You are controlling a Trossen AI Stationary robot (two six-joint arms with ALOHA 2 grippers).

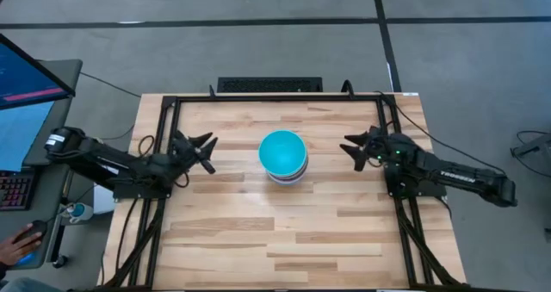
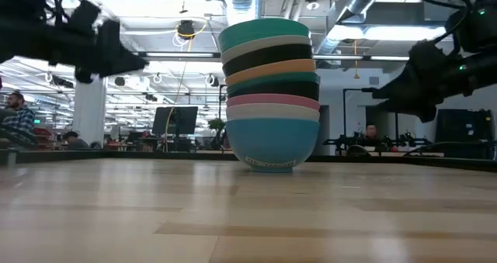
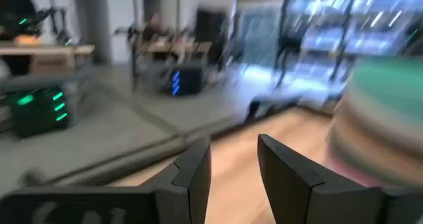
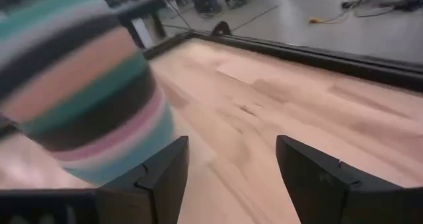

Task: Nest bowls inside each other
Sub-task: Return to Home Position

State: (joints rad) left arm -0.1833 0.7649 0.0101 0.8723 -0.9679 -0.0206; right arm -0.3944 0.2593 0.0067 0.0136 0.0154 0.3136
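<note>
The bowls stand nested in one stack (image 1: 283, 157) at the table's middle, the lowest cyan bowl's foot (image 2: 272, 164) resting on the wood. In the low view the rims above it read white, pink, black, teal-green, orange, black, white and cyan at the top (image 2: 264, 32). My left gripper (image 1: 207, 152) hangs open to the stack's left, clear of it, and its wrist view (image 3: 232, 159) catches the stack (image 3: 383, 118) off to one side. My right gripper (image 1: 353, 149) hangs open to the stack's right, also apart; the stack (image 4: 79, 85) blurs large in its wrist view (image 4: 231, 164).
A black frame rail (image 1: 275, 96) runs along the table's far edge and down both sides. Bare wood (image 1: 275, 232) lies toward the near edge. A monitor (image 1: 26, 85) and a person's hand (image 1: 21, 240) sit off the table's left.
</note>
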